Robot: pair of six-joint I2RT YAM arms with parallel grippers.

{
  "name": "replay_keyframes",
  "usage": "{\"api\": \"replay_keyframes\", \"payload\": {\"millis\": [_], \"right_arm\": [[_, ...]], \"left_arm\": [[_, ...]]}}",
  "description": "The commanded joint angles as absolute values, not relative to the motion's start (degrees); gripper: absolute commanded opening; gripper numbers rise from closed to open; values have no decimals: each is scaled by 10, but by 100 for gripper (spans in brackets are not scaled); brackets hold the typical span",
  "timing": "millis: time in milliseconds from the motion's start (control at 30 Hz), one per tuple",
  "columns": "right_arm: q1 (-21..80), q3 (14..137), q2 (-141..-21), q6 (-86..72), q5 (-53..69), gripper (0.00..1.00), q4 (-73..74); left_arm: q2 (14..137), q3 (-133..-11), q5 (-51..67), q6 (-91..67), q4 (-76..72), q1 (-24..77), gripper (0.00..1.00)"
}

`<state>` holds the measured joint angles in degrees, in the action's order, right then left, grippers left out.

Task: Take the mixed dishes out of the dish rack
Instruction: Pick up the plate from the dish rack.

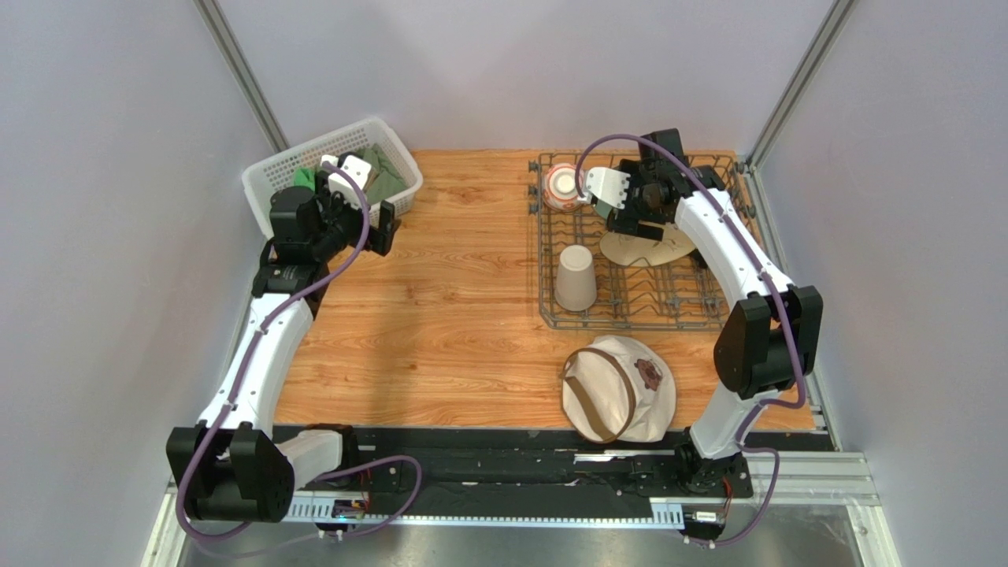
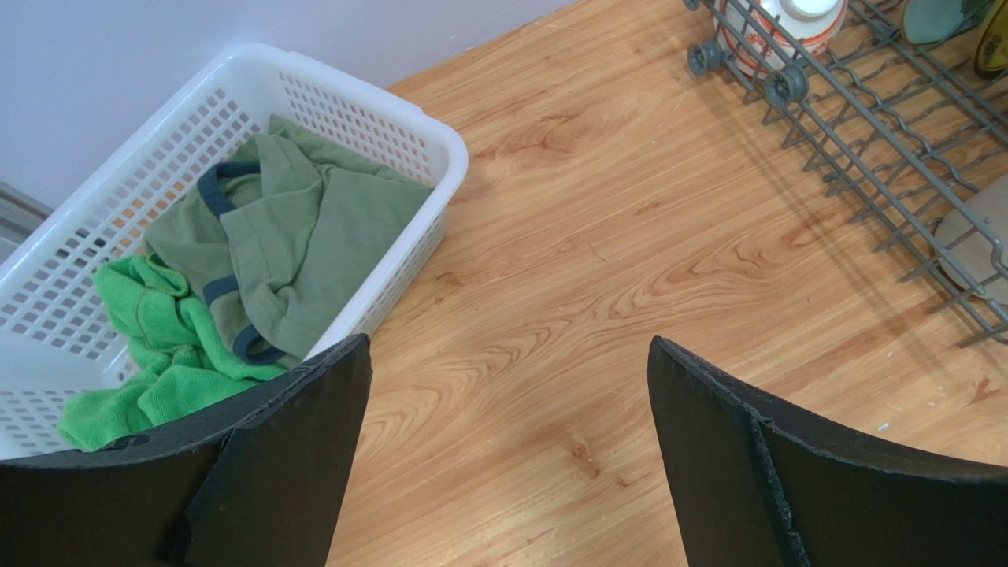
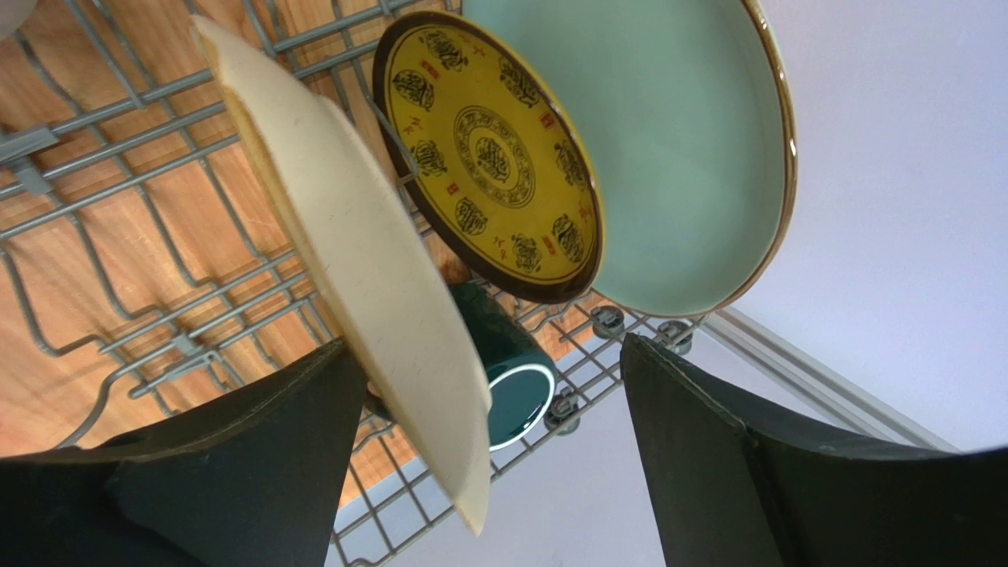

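Note:
The dish rack (image 1: 698,310) stands at the back right of the table. In it are a beige tumbler (image 1: 576,278), a red-orange-and-white patterned bowl (image 1: 561,184) and a cream plate (image 1: 645,246). My right gripper (image 1: 633,219) hangs over the rack, open, with the cream plate's (image 3: 355,236) rim between its jaws, close to the left finger (image 3: 237,461) and well apart from the right one. Behind it stand the small yellow-patterned plate (image 3: 491,154), the pale green plate (image 3: 674,142) and the dark green mug (image 3: 521,384). My left gripper (image 2: 509,343) is open above bare wood, holding nothing.
A white lattice basket (image 1: 275,180) with green cloths sits at the back left, just behind my left gripper (image 1: 355,207). A round beige hat (image 1: 618,388) with a brown strap lies in front of the rack. Grey walls close in both sides.

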<state>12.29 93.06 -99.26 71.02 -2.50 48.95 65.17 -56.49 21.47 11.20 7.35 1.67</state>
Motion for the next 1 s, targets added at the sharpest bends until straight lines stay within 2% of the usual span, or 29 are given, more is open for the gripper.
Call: {"api": "replay_keyframes", "payload": {"millis": [0,167,400,700,967], "right_arm": [[121,965,-1014,727,-42,79,474],[121,963,-1025,729,-44,71,474],[122,951,-1029,729,-48,55,474],[121,927,-1028,727,-58,39,477],[121,921,-1008,726,-73,28,480]], "left_arm": [[657,-578,208,133,44,15,94],[663,-577,207,134,37,15,94],[662,-575,206,134,37,15,94],[650,-566,195,140,35,15,94],[638,-562,194,136,35,15,94]]}}
